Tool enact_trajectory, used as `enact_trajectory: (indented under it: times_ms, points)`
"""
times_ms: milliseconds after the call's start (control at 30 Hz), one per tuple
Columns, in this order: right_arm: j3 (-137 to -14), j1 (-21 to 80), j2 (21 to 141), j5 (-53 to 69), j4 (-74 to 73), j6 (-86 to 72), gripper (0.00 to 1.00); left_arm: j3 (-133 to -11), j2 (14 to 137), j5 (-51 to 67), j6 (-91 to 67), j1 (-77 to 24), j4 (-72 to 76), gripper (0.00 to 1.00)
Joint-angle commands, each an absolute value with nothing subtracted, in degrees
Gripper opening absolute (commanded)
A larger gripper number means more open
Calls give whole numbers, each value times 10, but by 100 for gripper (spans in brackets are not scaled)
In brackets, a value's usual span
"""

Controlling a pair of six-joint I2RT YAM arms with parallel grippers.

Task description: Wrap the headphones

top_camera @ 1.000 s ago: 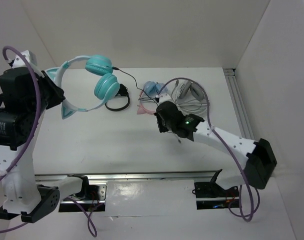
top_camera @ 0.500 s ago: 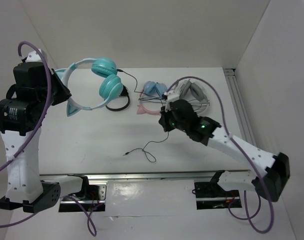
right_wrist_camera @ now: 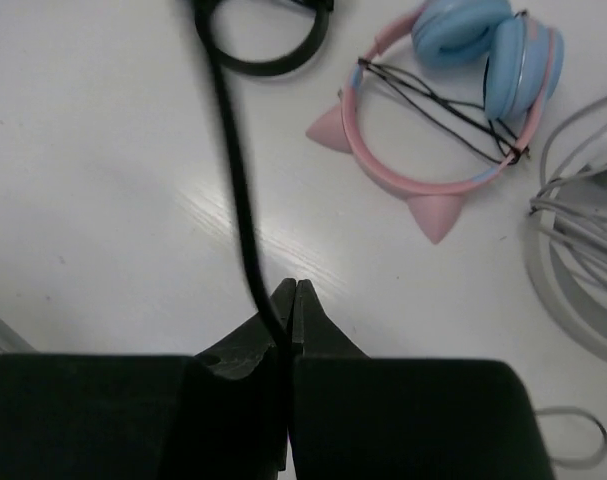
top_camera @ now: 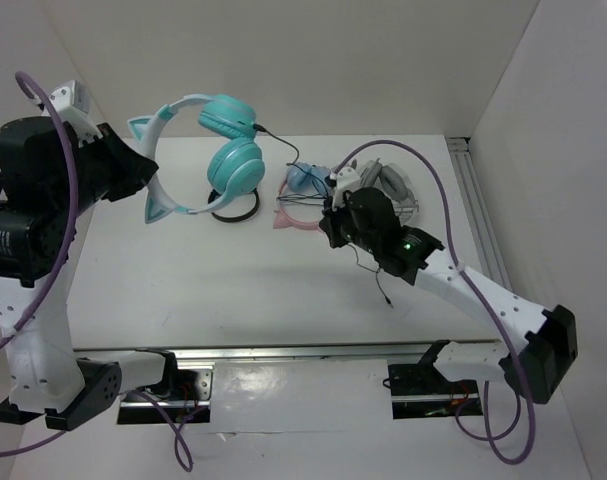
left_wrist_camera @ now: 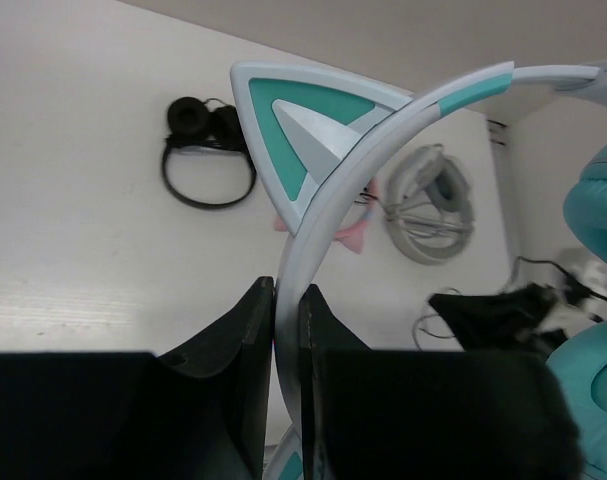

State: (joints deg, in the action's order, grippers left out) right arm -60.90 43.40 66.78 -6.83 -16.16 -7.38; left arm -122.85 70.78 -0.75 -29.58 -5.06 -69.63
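The teal cat-ear headphones hang in the air at the back left, above the table. My left gripper is shut on their pale headband, next to one teal ear. Their thin black cable runs from the upper cup rightwards to my right gripper. That gripper is shut on the cable, and the loose end trails down over the table to the plug.
A black headband pair lies under the teal cups. A pink cat-ear pair with blue cups and a grey-white pair lie at the back right. A metal rail runs along the near edge.
My left arm has lifted and swung the headphones to the right. My right gripper has moved up toward the pink pair; the loose end has swung from the left to the right.
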Motion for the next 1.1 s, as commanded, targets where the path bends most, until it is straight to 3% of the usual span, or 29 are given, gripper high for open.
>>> enact_trajectory:
  times_ms: [0, 233, 500, 767, 1067]
  points:
    - [-606, 420, 700, -24, -106, -44, 0, -1243, 723, 125, -333, -50, -620, 0]
    - [-553, 317, 730, 81, -14, -62, 0, -1239, 730, 221, -361, -50, -582, 0]
    - [-528, 322, 732, 138, 57, -62, 0, -1259, 742, 273, -417, -50, -550, 0]
    - [-514, 322, 732, 206, 96, -68, 6, -1303, 752, 244, -427, -50, -558, 0]
    - [-490, 322, 770, 194, 119, -95, 10, -1346, 739, 106, -432, -50, -593, 0]
